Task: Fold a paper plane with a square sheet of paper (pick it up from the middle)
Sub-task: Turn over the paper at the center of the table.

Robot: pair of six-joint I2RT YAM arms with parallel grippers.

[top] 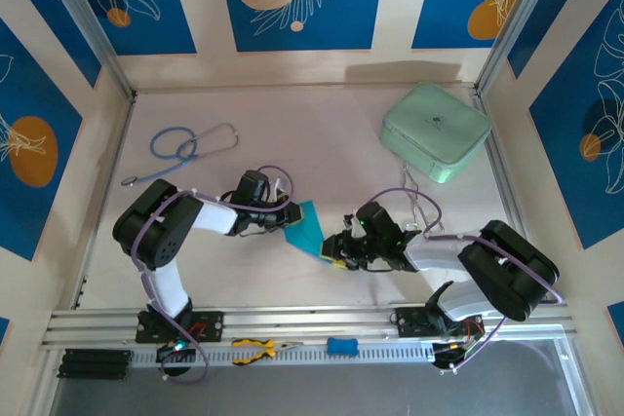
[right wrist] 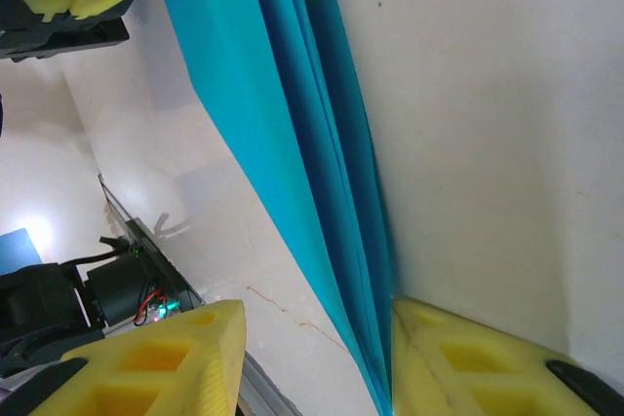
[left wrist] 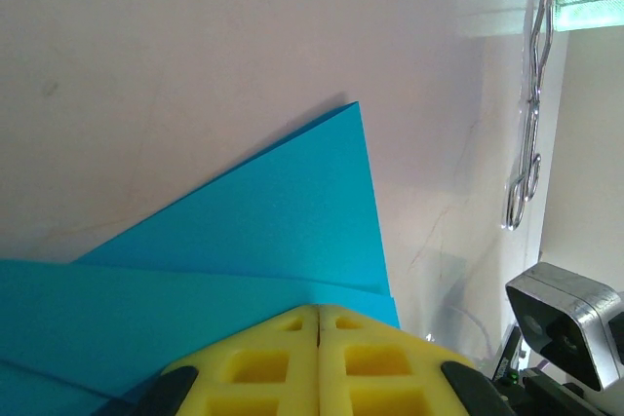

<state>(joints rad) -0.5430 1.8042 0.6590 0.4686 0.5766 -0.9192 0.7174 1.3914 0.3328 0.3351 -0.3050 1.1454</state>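
Where the arms meet, from above: the square sheet of paper (top: pixel 305 228), folded, over the table (top: pixel 331 124) mid-width, toward its near edge.
Left wrist: left gripper (left wrist: pixel 319 315) pressed shut, holding down the paper to steady it.
Right wrist: right gripper (right wrist: pixel 312 362) spread astride the folded edge, probably to crease it.

So the left arm (top: pixel 161 231) and right arm (top: pixel 507 270) are both rocking the same look: chunky rounded black joint housings with white links (top: pixel 210 213) running between them. Thin lilac cables (top: pixel 276 170) are looping along each one, and a tiny green light (top: pixel 363 224) is glowing near the right wrist. Up close, the left gripper (left wrist: pixel 319 311) and right gripper (right wrist: pixel 317 323) are wearing bright yellow pads (left wrist: pixel 258 367) moulded with square pockets, sitting in black holders. A silver-and-black camera box (left wrist: pixel 565 323) is peeking in too, rounded corners, dark lens.
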